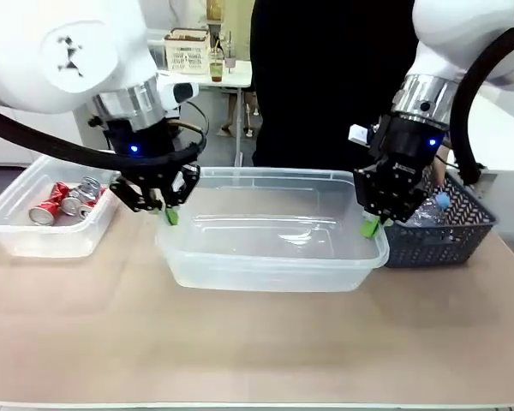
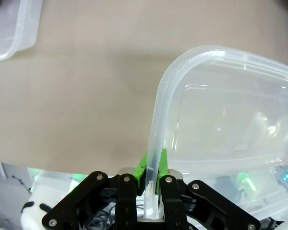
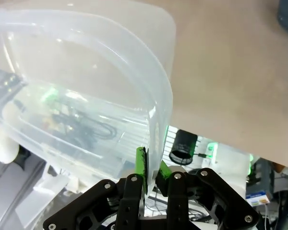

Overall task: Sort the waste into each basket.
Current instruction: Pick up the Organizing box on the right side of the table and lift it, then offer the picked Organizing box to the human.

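Note:
A large clear tub [image 1: 274,257] is held up above the middle of the table with nothing in it. My left gripper [image 1: 170,214] is shut on its left rim [image 2: 152,158], and my right gripper [image 1: 372,226] is shut on its right rim [image 3: 153,143]. A second clear tub [image 1: 34,235] at the far left holds several red-and-silver cans [image 1: 64,202]. Clear plastic bottles [image 1: 428,210] lie in the dark lattice basket [image 1: 450,231] at the right.
A person in black [image 1: 325,86] stands at the far side behind the big tub. The near half of the tan table [image 1: 257,342] lies in front of the tubs. A corner of the left tub [image 2: 14,33] shows in the left wrist view.

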{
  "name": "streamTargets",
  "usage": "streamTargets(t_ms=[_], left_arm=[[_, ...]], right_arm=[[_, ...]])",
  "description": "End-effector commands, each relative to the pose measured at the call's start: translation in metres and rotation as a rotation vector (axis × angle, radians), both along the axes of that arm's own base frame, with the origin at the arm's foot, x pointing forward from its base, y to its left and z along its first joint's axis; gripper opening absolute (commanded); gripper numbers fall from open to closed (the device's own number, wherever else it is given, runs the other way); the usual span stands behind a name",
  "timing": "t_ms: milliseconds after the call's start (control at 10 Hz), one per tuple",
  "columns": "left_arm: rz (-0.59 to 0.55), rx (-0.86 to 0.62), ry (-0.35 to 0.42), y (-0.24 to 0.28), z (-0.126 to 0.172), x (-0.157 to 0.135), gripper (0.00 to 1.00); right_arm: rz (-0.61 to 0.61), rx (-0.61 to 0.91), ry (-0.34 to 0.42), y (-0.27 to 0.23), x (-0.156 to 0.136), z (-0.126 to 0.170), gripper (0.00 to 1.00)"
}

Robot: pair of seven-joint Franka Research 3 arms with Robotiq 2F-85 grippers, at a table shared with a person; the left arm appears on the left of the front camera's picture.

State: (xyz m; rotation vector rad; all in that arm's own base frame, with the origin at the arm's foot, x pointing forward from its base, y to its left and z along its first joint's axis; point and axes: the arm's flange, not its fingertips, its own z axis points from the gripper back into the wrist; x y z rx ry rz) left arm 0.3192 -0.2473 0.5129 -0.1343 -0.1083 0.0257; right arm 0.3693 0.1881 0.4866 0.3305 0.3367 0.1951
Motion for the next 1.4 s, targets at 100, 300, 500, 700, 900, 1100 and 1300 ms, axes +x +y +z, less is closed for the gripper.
streamTargets(t_ms=[100,300,500,700,900,1100,1300], left_arm=[[0.036,0.014,-0.008,0.0058,0.0039,-0.0054,0.00],[0.036,0.014,-0.008,0.0058,0.0039,-0.0054,0.00],[0.036,0.014,-0.008,0.0058,0.0039,-0.0054,0.00],[0.036,0.014,-0.008,0.0058,0.0039,-0.0054,0.00],[0.036,0.014,-0.008,0.0058,0.0039,-0.0054,0.00],[0.036,0.014,-0.008,0.0058,0.0039,-0.0054,0.00],[0.036,0.014,-0.008,0.0058,0.0039,-0.0054,0.00]], right_arm=[[0.036,0.000,-0.006,0.0079,0.0036,0.0095,0.00],[0.036,0.000,-0.006,0.0079,0.0036,0.0095,0.00],[0.036,0.000,-0.006,0.0079,0.0036,0.0095,0.00],[0.036,0.000,-0.006,0.0079,0.0036,0.0095,0.00],[0.036,0.000,-0.006,0.0079,0.0036,0.0095,0.00],[0.036,0.000,-0.006,0.0079,0.0036,0.0095,0.00],[0.036,0.000,-0.006,0.0079,0.0036,0.0095,0.00]])
